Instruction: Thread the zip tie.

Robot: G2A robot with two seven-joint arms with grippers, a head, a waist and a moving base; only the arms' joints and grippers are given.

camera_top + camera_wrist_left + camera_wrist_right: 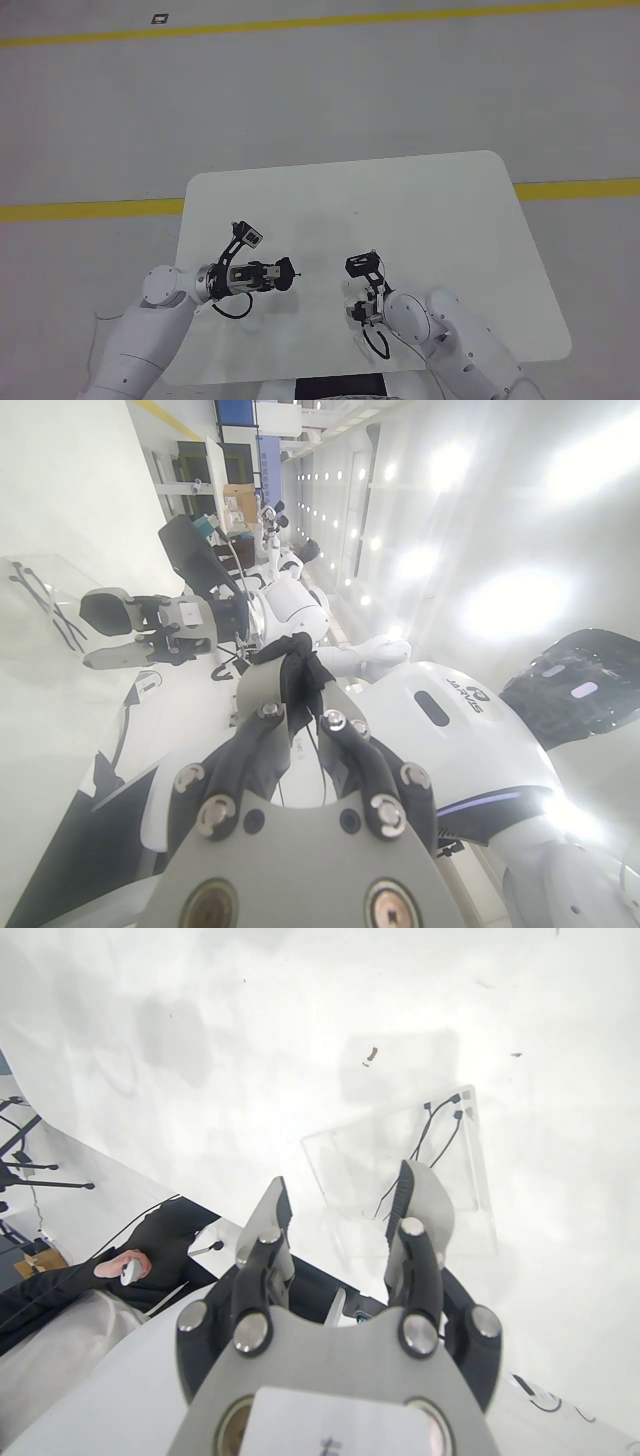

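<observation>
Over on your left, the left gripper (286, 667) hangs apart from the tray (481, 1168). Its fingers are drawn together with a black wad (300, 680) bunched at the tips, and you can't tell whether that's a tie. Now across to your right gripper (346, 1183): jaws spread wide, tips pointing at the tray and close beside it. Inside the tray a few black zip ties (442, 1128) lie flat, crossing one another. The tray itself sits on the white table (430, 210).
</observation>
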